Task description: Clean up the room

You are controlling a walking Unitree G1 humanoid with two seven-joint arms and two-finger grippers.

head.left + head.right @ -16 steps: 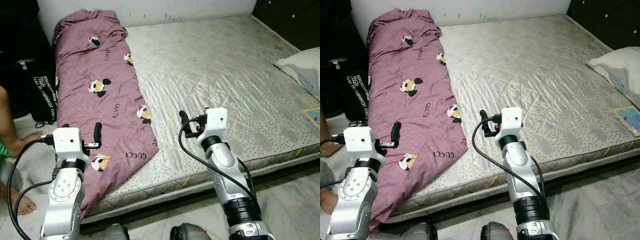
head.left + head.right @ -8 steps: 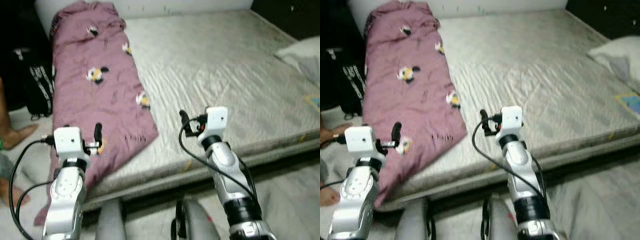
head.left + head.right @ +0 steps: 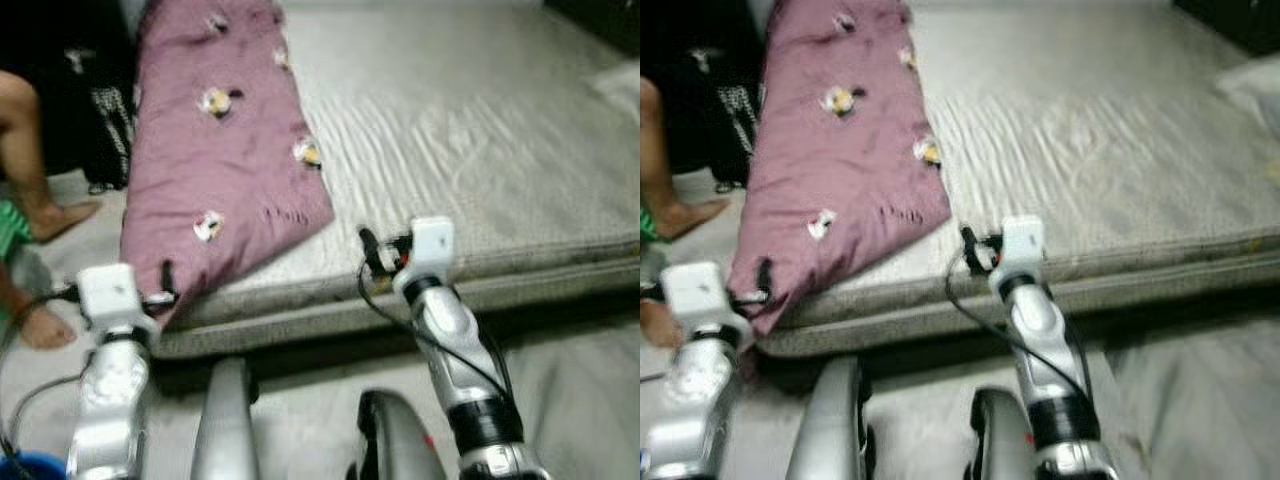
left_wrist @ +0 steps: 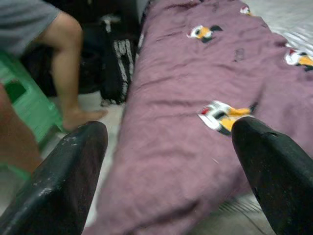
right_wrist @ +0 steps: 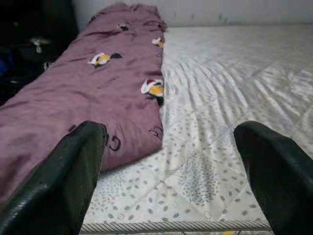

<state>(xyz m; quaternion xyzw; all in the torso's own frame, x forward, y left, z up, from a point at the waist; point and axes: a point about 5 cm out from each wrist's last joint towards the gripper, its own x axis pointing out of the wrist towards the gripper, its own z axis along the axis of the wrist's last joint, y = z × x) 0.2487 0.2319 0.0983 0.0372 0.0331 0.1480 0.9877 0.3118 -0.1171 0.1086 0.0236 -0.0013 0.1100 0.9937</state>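
Observation:
A purple blanket [image 3: 220, 170] printed with cartoon mice lies lengthwise on the left side of a bare grey mattress [image 3: 480, 150], and its near corner hangs over the front edge. My left gripper [image 3: 160, 290] is held open in front of that hanging corner, off the bed, with nothing between its fingers [image 4: 73, 166]. Over the mattress's front edge, just right of the blanket [image 5: 98, 98], my right gripper [image 3: 372, 255] is open and empty too. The eye views are blurred.
A person's bare leg [image 3: 30, 150] and foot stand on the floor left of the bed, beside a green stool [image 4: 24, 107] and a black bag [image 3: 110, 120]. A white pillow [image 3: 620, 80] lies at the far right. My own legs [image 3: 225, 420] show at the bottom.
The whole picture has shifted: the camera has drawn back from the bed and tipped down, so more floor and my legs show. Both grippers stay open and empty.

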